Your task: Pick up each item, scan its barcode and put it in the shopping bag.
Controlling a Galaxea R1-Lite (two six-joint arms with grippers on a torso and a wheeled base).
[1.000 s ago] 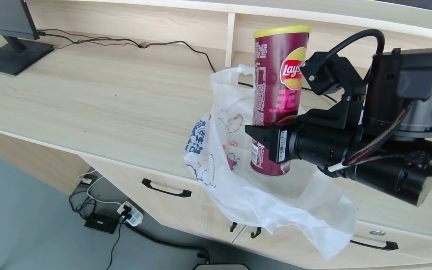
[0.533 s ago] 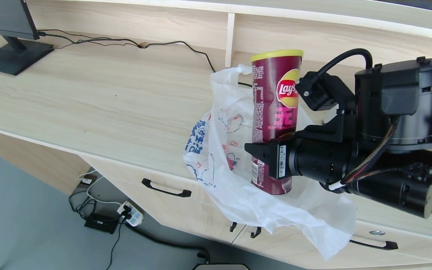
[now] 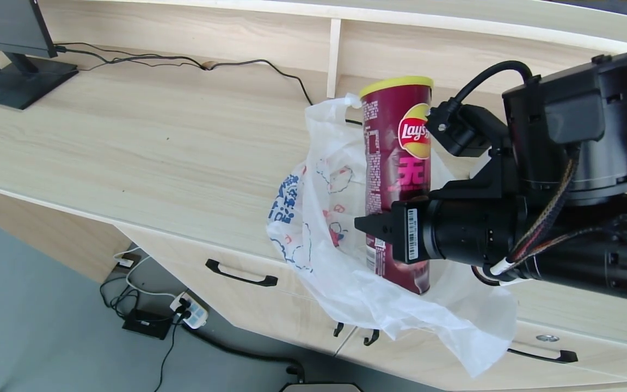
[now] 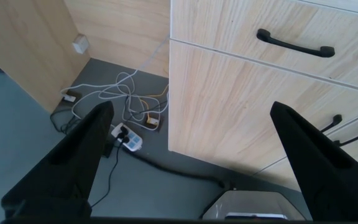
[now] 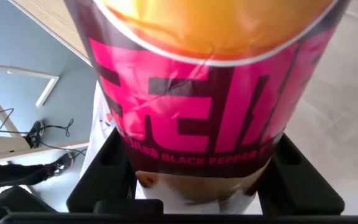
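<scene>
A tall maroon chips can (image 3: 397, 174) with a yellow lid stands upright, its lower end inside the mouth of the white plastic shopping bag (image 3: 340, 261) on the wooden counter. My right gripper (image 3: 387, 231) is shut on the can's lower half, coming in from the right. In the right wrist view the chips can (image 5: 210, 93) sits between the two black fingers (image 5: 107, 168), with bag plastic behind it. My left gripper (image 4: 188, 162) hangs low in front of the drawers, open and holding nothing.
The counter (image 3: 128, 141) runs left to a monitor stand (image 3: 17, 79) with cables along the back wall. An upright wooden divider (image 3: 334, 54) stands behind the bag. Drawers with black handles (image 3: 241, 276) lie below the counter edge; a power strip (image 4: 128, 138) is on the floor.
My right gripper has moved the chips can only a little, and its bottom still sits in the bag's opening. The bag itself has barely shifted.
</scene>
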